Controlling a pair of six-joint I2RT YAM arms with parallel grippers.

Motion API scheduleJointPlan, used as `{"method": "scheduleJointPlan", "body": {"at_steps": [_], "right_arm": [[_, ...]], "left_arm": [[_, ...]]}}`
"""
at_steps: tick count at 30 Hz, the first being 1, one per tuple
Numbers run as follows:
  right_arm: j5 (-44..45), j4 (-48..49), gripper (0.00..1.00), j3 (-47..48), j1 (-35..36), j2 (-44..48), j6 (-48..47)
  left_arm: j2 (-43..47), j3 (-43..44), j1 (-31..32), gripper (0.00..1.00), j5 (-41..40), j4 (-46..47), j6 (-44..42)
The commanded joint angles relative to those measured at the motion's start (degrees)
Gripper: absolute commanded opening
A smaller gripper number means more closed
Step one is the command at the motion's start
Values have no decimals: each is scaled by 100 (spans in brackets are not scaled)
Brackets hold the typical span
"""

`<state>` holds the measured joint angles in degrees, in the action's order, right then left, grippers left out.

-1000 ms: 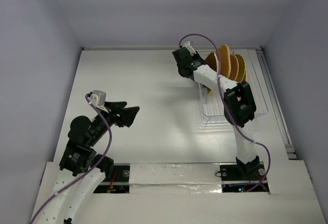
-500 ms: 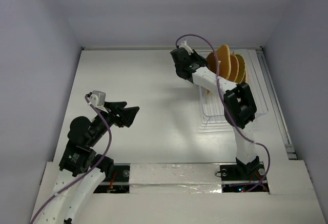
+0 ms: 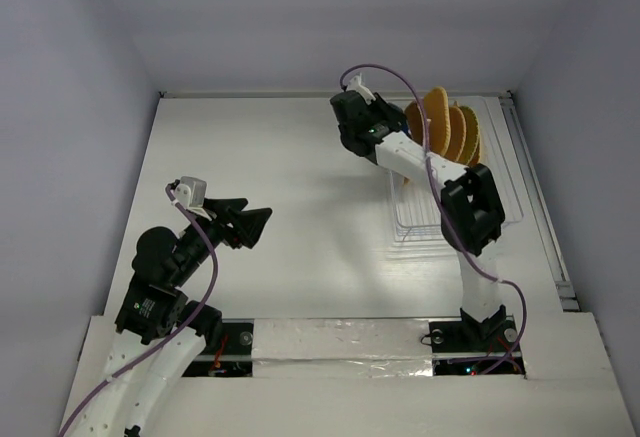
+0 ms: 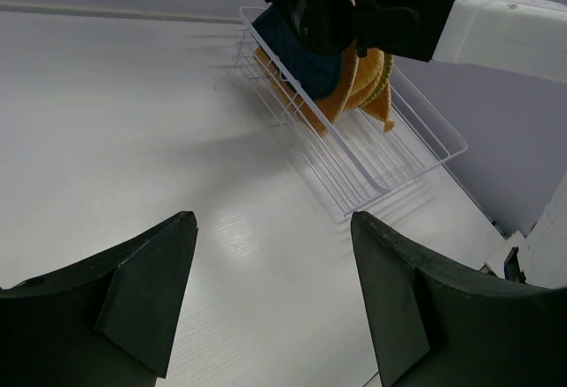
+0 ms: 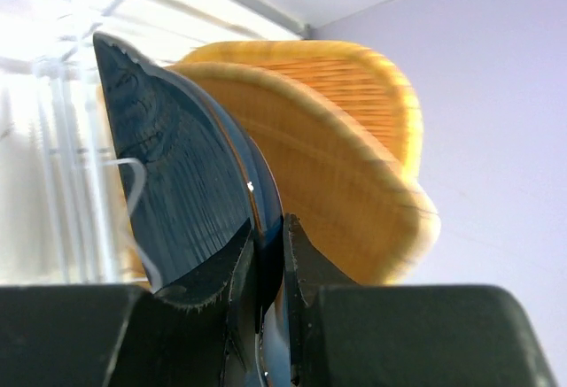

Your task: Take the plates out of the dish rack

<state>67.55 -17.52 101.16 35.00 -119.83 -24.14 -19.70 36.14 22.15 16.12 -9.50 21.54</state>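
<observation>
The dish rack (image 3: 418,233) sits on the white table (image 3: 280,157) toward the far right. Its near half holds nothing; the plates are crowded upright at the far end. Three or so orange plates (image 3: 438,120) stand on edge there, one behind another. Behind them is a paler plate (image 3: 471,133), perhaps yellow-green, though from above it is hard to be sure.

The right gripper (image 3: 352,127) is at the rack's far left corner. Its own camera shows its fingers pinched on the rim of the dark blue plate (image 5: 177,192), which is upright just in front of the nearest orange plate (image 5: 345,174). From the left wrist view the blue plate (image 4: 306,55) hangs at the end of the rack (image 4: 390,152). I cannot tell whether its lower edge sits between the dividers.

The left gripper (image 3: 250,222) hovers over bare table, well apart from the rack, with its fingers spread wide and nothing between them.
</observation>
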Motion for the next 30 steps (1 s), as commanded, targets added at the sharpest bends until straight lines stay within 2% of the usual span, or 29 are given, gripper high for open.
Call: {"method": "scheduleJointPlan", "body": {"at_steps": [1,9,12,13,15,18,20,26,30], "right_arm": [[944,574,0,176,50,926,-302],[1050,557,0,149,103,1277,-337],[875,103,0,237,234,1610,101],[596,-153,0,315,339,1708,625],[339,-750,0,553,480,1849,1102],[-345,-937,0,667,849,2042,1648],[-1136,-1095,0,799,990,2017,2254],[-3044,-499,0,861,1315,1622,3494],[-4107,168,0,966,1316,1166,4284]], "left_arm": [[-25,34,35,67,67,211,34],[-157,51,35,67,102,194,8],[-139,51,35,66,76,194,17],[-139,60,35,66,58,185,17],[-104,77,35,66,14,168,17],[-78,121,-27,64,-109,106,-9],[-60,165,-27,62,-284,18,-27],[107,349,-27,49,-863,-140,-167],[28,438,-27,43,-918,-175,-220]]}}
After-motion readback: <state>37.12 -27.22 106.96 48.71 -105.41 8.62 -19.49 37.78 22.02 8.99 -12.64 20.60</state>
